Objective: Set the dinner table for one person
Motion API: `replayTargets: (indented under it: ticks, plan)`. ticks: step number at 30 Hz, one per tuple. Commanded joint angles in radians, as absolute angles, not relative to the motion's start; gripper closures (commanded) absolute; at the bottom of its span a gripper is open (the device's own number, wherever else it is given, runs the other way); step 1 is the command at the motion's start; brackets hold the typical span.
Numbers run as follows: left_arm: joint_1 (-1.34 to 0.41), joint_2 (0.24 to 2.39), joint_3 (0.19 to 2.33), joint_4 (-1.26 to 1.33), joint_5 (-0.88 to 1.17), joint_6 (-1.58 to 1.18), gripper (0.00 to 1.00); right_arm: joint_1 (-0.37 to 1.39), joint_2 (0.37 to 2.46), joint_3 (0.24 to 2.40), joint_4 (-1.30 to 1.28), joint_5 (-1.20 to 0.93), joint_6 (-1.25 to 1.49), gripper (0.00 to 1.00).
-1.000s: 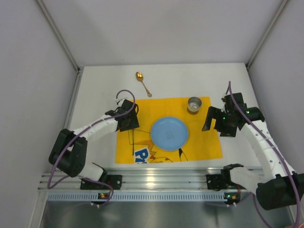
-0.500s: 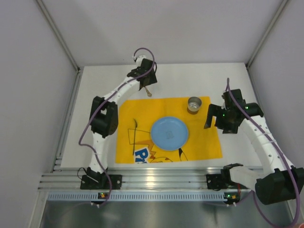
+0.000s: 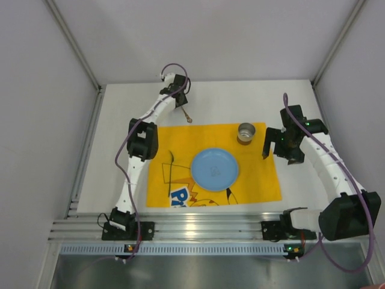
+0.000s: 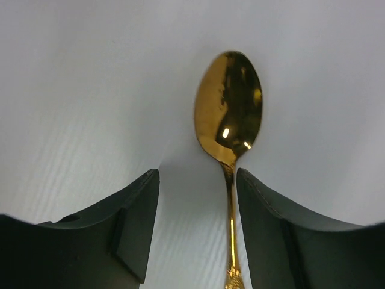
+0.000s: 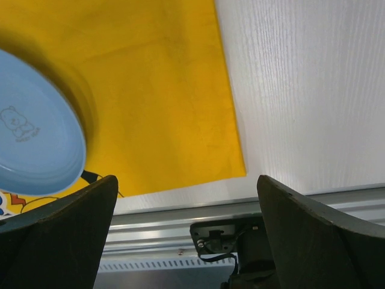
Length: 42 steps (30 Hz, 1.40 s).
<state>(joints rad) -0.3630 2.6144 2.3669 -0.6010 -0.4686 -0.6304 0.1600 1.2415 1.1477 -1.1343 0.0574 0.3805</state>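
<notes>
1. Gold spoon (image 4: pixel 228 108) lies flat on the white dinner table (image 3: pixel 120 150), at its far side, just beyond the top edge of the yellow placemat (image 3: pixel 258 180).
2. On that placemat sit a blue plate (image 3: pixel 214 167) in the middle, a metal cup (image 3: pixel 246 132) at its far right corner, and a thin dark utensil, probably a fork (image 3: pixel 169 171), left of the plate.
3. Left gripper (image 4: pixel 197 180) hangs over the spoon with its jaws apart, straddling the neck and holding nothing. Whether its tips touch the tabletop, I cannot tell.
4. Right gripper (image 5: pixel 186 180) is spread wide and empty, above the right edge of the placemat, near the cup.
5. Judged step: picking up the spoon to bring it beside the plate.
6. Risk 1: the handle lies just beside 1 finger and further from the other, so closing may shove or spin the spoon before pinching it.
7. Risk 2: polished, thin metal lying flat gives little to hold, so it may slip free on the lift.
8. Risk 3: a low carry toward the plate's right side could clip the cup.
</notes>
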Motion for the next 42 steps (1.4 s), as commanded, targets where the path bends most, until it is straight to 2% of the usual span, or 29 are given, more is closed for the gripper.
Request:
replayTargets:
  ticks: [1,3,4,8,10,14,17,21,28,33,42]
  plan:
    - [-0.333,2.644,2.417,-0.600,-0.437,-0.640,0.41,0.141,1.288,1.200,-1.137,0.086,0.357,0.00]
    - [-0.319,2.655,2.424,-0.604,-0.417,-0.646,0.48,0.133,1.307,1.209,-1.131,0.077,0.354,0.00]
    - [-0.313,2.667,2.431,-0.610,-0.398,-0.663,0.56,0.132,1.324,1.212,-1.128,0.075,0.356,0.00]
    - [-0.282,2.686,2.439,-0.629,-0.331,-0.690,0.68,0.121,1.362,1.235,-1.120,0.052,0.357,0.00]
    - [-0.282,2.689,2.447,-0.629,-0.307,-0.663,0.68,0.121,1.371,1.247,-1.115,0.045,0.356,0.00]
    - [-0.313,2.646,2.432,-0.600,-0.301,-0.594,0.57,0.120,1.365,1.249,-1.115,0.032,0.364,0.00]
    - [-0.357,2.527,2.286,-0.465,-0.336,-0.551,0.53,0.120,1.341,1.241,-1.117,0.031,0.368,0.00]
    - [-0.386,2.450,2.220,-0.419,-0.362,-0.584,0.53,0.120,1.310,1.227,-1.123,0.029,0.373,0.00]
    - [-0.388,2.614,2.424,-0.626,-0.325,-0.609,0.52,0.112,1.276,1.220,-1.135,0.037,0.364,0.00]
    - [-0.388,2.597,2.353,-0.655,-0.371,-0.623,0.53,0.097,1.267,1.215,-1.138,0.035,0.354,0.00]
    - [-0.370,2.618,2.375,-0.683,-0.422,-0.604,0.53,0.086,1.293,1.210,-1.132,0.028,0.342,0.00]
